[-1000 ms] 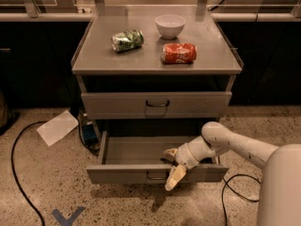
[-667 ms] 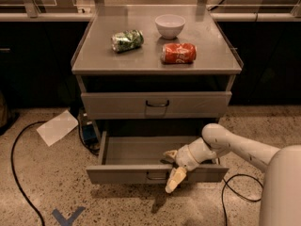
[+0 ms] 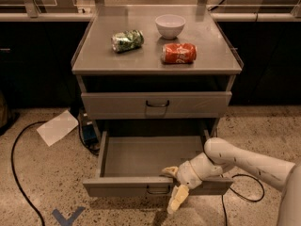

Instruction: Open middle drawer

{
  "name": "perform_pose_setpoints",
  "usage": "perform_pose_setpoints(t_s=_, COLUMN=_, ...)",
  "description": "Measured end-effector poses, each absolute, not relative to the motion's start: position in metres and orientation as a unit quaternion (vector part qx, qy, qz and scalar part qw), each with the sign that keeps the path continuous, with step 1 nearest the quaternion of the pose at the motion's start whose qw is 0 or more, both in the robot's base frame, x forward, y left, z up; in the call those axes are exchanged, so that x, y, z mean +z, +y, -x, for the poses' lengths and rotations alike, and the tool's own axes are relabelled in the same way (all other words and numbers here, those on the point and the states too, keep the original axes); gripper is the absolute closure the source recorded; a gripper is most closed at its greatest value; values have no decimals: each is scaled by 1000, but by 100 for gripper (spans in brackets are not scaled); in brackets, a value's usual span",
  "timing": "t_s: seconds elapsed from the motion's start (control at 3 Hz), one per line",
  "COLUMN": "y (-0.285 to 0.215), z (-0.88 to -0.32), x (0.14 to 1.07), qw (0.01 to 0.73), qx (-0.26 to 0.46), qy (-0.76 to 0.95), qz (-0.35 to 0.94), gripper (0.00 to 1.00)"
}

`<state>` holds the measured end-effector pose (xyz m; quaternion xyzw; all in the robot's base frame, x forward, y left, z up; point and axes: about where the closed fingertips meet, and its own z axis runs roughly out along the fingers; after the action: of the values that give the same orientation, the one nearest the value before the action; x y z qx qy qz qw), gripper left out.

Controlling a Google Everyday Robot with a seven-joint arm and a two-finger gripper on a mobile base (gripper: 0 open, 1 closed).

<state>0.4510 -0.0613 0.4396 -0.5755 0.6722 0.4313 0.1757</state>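
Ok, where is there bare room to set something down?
The middle drawer is bare inside; the end effector hangs over its front rim, right of centre. On the cabinet top, the front strip and left edge are free; green can, bowl and red can crowd the middle.

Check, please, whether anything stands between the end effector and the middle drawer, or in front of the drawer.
Nothing visible does. The end effector is at the front panel of the middle drawer, beside its handle, and the drawer is already pulled out.
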Motion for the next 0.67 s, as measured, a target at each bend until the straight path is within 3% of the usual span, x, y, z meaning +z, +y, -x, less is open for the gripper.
perform_pose_setpoints(t_s=0.67, y=-61, z=-434, x=441, qw=161, qx=447, qy=666, qz=575, gripper=0)
